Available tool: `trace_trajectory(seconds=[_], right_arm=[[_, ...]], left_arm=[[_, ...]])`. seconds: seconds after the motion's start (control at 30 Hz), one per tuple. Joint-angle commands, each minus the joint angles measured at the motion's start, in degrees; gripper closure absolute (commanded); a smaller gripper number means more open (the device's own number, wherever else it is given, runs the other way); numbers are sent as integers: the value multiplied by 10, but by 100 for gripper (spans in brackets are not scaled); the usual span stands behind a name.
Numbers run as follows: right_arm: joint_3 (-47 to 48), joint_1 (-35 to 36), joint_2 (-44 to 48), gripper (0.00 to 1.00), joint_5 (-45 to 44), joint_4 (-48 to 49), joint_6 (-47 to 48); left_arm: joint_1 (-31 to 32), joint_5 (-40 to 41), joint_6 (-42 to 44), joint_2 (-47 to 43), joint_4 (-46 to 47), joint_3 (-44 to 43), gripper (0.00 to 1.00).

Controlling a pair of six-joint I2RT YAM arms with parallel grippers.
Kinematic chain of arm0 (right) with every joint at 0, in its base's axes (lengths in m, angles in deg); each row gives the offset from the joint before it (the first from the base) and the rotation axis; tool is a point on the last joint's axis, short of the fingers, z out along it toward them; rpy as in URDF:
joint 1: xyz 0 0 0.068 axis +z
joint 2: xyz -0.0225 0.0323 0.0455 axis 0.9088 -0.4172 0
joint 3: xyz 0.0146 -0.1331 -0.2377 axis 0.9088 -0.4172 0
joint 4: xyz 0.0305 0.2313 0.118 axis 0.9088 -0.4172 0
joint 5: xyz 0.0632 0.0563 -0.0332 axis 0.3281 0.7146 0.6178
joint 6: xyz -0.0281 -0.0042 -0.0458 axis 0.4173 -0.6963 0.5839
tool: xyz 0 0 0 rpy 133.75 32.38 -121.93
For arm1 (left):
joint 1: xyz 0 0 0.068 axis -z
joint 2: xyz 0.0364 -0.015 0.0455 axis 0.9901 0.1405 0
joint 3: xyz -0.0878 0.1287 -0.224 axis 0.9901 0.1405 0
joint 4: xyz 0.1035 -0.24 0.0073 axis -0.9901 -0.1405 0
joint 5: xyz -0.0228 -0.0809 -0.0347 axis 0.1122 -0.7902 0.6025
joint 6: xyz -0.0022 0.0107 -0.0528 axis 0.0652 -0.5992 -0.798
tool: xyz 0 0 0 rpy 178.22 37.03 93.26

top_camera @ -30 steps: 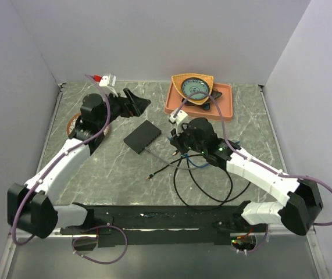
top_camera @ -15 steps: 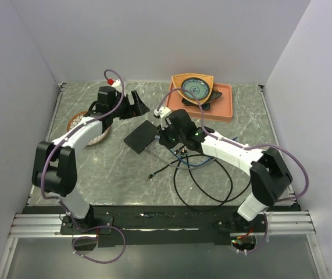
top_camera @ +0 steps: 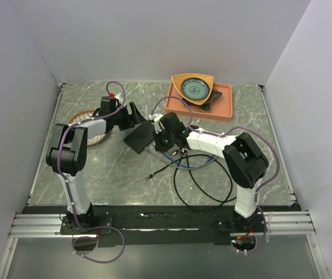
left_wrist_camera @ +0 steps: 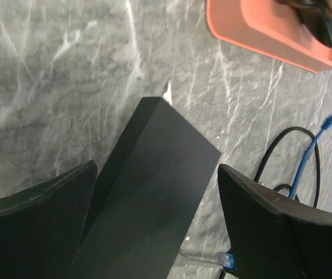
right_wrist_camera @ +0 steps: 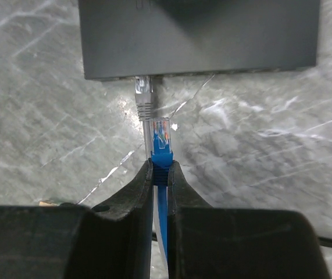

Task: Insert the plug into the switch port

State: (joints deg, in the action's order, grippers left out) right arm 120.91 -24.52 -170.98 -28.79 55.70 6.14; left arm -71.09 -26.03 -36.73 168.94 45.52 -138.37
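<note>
The flat black switch box [top_camera: 139, 138] lies on the marble table. In the right wrist view its thin near edge [right_wrist_camera: 197, 68] faces me; the port openings there are too dark to make out. A grey plug [right_wrist_camera: 144, 90] with a pale cable sits in that edge. My right gripper [right_wrist_camera: 160, 168] is shut on a blue plug [right_wrist_camera: 161, 138], its clear tip pointing at the edge a short gap away, just right of the grey plug. My left gripper [left_wrist_camera: 157, 174] is open, its fingers [left_wrist_camera: 43, 221] either side of the box [left_wrist_camera: 154, 197], above its far end. In the top view the right gripper [top_camera: 159, 140] is at the box's right edge and the left gripper [top_camera: 133, 115] is behind it.
An orange tray [top_camera: 217, 109] with a patterned dish [top_camera: 193, 88] stands at the back right. A woven coaster [top_camera: 86, 124] lies at the left. Black cable loops [top_camera: 203, 180] and a blue cable [top_camera: 190, 164] lie right of the box. A second blue plug [left_wrist_camera: 328, 120] shows there.
Both arms have swung in to the box. The left gripper has come down over its far end. The right gripper has carried the blue plug left, up to the box's edge.
</note>
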Motion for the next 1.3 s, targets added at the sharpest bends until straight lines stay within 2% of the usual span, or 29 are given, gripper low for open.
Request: trace_trajectory(seconds=[0.0,0.3,0.67,1.27], right_arm=[[18,-4,-25,100,6,28,-24],[40,-5,-85,100,-3,26,-47],[20,-8,-83,100,-20,55,-66],[63,-8,-114,100,-10,58,-73]], left_arm=[[-4,-30,-19,10,59,22,11],[-5,-32,-22,13,63,37,18],[-5,-53,-14,14,68,40,30],[-5,-67,-4,20,58,35,31]])
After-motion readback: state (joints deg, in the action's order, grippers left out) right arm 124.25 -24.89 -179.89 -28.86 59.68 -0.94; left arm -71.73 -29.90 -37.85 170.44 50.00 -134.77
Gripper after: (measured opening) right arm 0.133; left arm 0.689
